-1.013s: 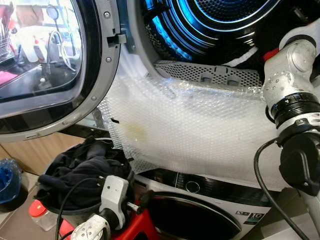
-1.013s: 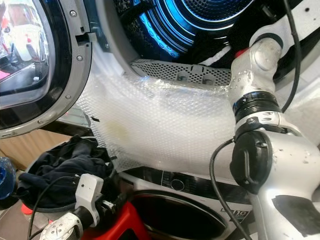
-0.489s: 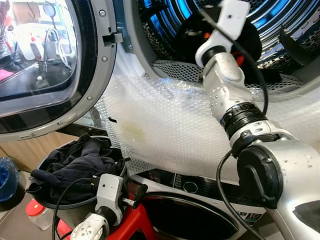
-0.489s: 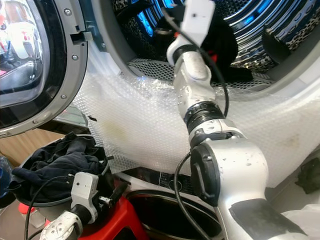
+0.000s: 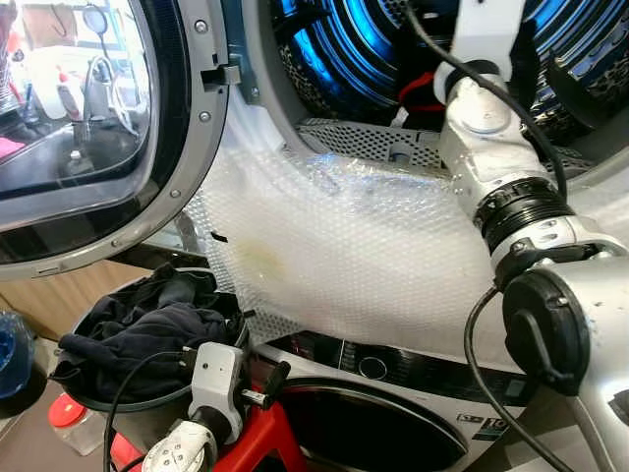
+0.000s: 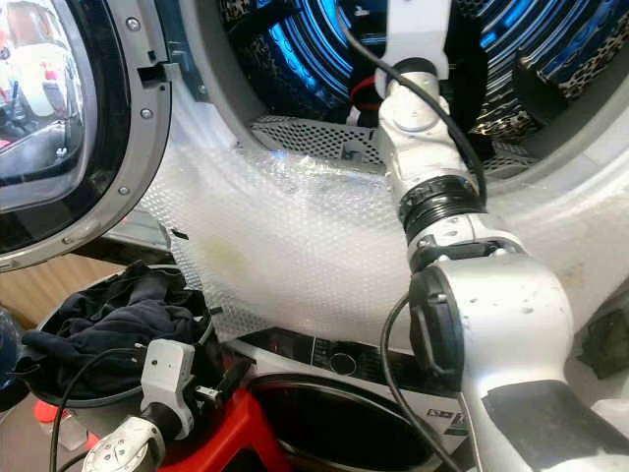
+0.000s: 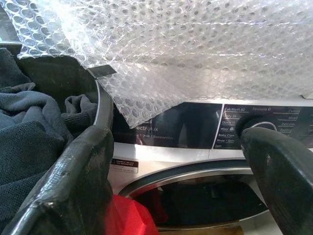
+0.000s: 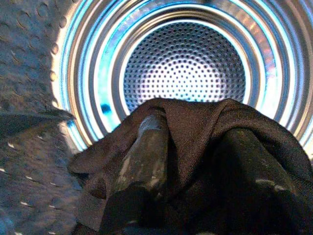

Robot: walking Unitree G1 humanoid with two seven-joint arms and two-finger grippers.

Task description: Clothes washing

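At 9 o'clock you see one open round door [image 5: 88,138]. At 7 o'clock, one basket [image 5: 211,313] holds a heap of dark clothes [image 5: 147,329]. Just right of it, low, your left gripper [image 7: 181,161] hangs with its two fingers spread and empty, facing the lower machine [image 5: 393,369]. One bubble wrap sheet [image 5: 364,246] covers the middle. At 1 o'clock your right gripper [image 8: 195,161] is inside the blue-lit drum [image 8: 183,68], its two fingers pinching one dark garment [image 8: 195,122].

Your right arm [image 5: 511,197] reaches up and forward, its gripper [image 8: 195,161] partly open. Your left gripper [image 7: 181,176] hangs low, fingers spread.
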